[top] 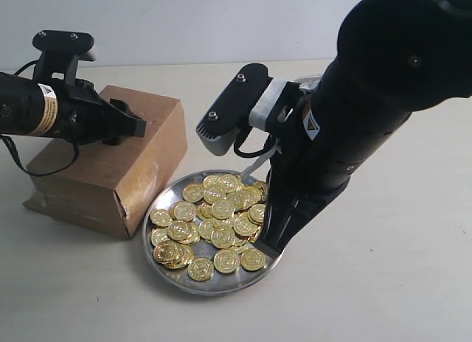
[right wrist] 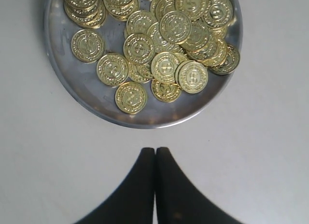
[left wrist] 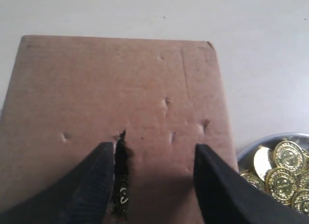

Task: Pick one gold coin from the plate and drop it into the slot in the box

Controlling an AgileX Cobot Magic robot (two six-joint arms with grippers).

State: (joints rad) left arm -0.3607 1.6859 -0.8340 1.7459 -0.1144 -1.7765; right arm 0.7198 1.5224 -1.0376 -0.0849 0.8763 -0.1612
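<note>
The brown cardboard box point(top: 96, 172) stands left of the silver plate point(top: 214, 290), which holds several gold coins point(top: 217, 220). My left gripper point(left wrist: 153, 147) hovers open just over the box top point(left wrist: 120, 84), one finger beside the dark slot point(left wrist: 120, 161). A gold coin point(left wrist: 121, 197) lies inside the box, seen through the slot, touching neither finger. In the exterior view the left gripper point(top: 136, 127) is above the middle of the box top. My right gripper point(right wrist: 155, 149) is shut and empty, over bare table just outside the plate's rim point(right wrist: 145, 125); its tip point(top: 271, 242) shows at the plate's right side.
The pale table point(top: 383, 268) stretches out right of and in front of the plate. The right arm's bulky dark body point(top: 369, 84) leans over the plate's right half and hides part of it. The plate's rim point(left wrist: 270, 139) nearly touches the box.
</note>
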